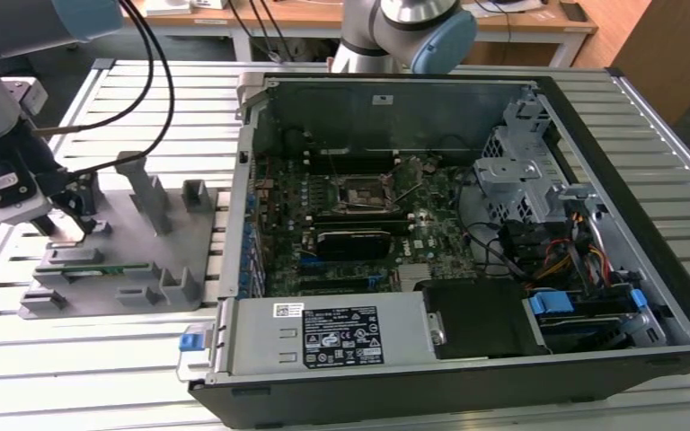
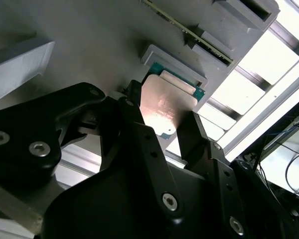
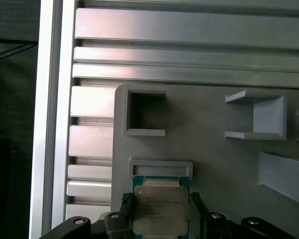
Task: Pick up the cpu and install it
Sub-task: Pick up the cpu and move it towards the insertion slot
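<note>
gripping the cpu (image 3: pixel 161 209) by two opposite edges, the claw (image 2: pixel 164 122) is pressing one dark finger in on each side of the silver-topped chip, as both wrist views are showing. the chip is sitting low at its shallow nest (image 3: pixel 161 165) on the grey fixture plate (image 1: pixel 129 238), and whether it is clear of that nest is hard to tell. the plate is lying on the slatted surface (image 1: pixel 105 359) at the exterior view's left, with the arm reaching down over it. well apart, toward the exterior view's right, the open computer case (image 1: pixel 650 215) is standing with its black socket (image 1: pixel 358 190) on the board. on this showing the pickup is only just being made, and the install is not yet begun.
</note>
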Robot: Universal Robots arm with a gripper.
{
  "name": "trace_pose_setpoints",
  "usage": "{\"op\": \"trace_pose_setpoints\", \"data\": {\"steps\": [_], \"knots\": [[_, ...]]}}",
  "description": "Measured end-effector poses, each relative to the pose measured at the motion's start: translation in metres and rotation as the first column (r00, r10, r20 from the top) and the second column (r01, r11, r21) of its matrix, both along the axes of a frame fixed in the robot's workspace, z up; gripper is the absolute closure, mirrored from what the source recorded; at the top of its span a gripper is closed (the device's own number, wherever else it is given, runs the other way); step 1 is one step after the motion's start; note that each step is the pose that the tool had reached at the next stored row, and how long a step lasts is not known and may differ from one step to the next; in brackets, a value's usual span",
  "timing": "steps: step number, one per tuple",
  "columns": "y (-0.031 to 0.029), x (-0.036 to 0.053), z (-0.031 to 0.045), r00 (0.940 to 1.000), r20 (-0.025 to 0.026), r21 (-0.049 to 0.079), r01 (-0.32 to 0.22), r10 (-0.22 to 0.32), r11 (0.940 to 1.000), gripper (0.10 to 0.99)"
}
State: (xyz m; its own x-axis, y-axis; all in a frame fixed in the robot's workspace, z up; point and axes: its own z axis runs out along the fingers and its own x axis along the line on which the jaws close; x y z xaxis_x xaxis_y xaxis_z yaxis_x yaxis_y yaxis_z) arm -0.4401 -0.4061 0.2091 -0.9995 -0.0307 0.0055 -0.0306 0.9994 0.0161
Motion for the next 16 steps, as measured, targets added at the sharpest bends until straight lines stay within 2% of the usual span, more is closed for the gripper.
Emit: {"op": "trace_pose_setpoints", "data": {"steps": [16], "knots": [[0.002, 0.0, 0.0085, 1.0, 0.0001, 0.0, 0.0, 0.0, 1.0, 0.553]]}}
